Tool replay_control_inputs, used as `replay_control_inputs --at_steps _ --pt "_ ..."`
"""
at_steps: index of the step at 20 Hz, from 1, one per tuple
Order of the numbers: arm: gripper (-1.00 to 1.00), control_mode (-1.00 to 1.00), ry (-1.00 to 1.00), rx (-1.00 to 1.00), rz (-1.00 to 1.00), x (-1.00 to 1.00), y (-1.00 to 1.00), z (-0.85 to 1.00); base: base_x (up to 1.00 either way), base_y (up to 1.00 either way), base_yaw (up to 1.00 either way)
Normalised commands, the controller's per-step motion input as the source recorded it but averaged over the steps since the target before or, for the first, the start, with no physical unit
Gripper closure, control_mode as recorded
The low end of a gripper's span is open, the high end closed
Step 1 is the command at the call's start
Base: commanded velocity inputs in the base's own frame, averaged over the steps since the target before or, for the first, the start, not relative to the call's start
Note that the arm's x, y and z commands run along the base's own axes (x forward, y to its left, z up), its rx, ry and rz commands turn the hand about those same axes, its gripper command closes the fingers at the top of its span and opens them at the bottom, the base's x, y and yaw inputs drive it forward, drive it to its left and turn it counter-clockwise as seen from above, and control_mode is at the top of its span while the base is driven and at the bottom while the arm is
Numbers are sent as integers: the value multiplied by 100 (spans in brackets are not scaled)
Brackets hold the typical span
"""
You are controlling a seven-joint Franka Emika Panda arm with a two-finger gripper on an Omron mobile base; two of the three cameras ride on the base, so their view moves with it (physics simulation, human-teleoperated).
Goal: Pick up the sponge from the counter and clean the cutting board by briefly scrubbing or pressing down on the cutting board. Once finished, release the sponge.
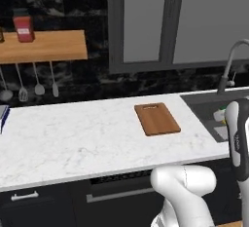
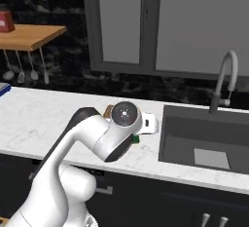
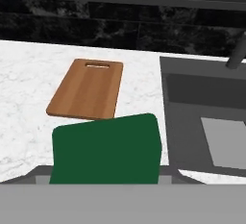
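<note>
In the hand view the end effector [image 3: 105,182] carries the small rectangular sponge with the dark green scrub layer [image 3: 106,151], apparently clamped between the fingers, though the sponge hides the tips themselves. From there the flat reddish-brown wooden cutting board [image 3: 87,89] lies toward 11 o'clock, just beyond the sponge's far edge, its long axis running away from the camera with the handle slot at the far end. It rests flat on the white marble desk [image 3: 29,103], left of the dark sink basin [image 3: 202,103].
</note>
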Motion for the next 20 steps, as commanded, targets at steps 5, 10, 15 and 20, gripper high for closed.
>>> replay_control_inputs --at_steps 5,10,15,20 --pt "100 100 0 0 0 0 0 0 13 -55 0" --pt "100 100 0 0 0 0 0 0 52 17 0" --pt "100 -100 0 0 0 40 12 0 28 14 0" --pt "100 -100 0 -12 4 76 77 0 0 0 0"
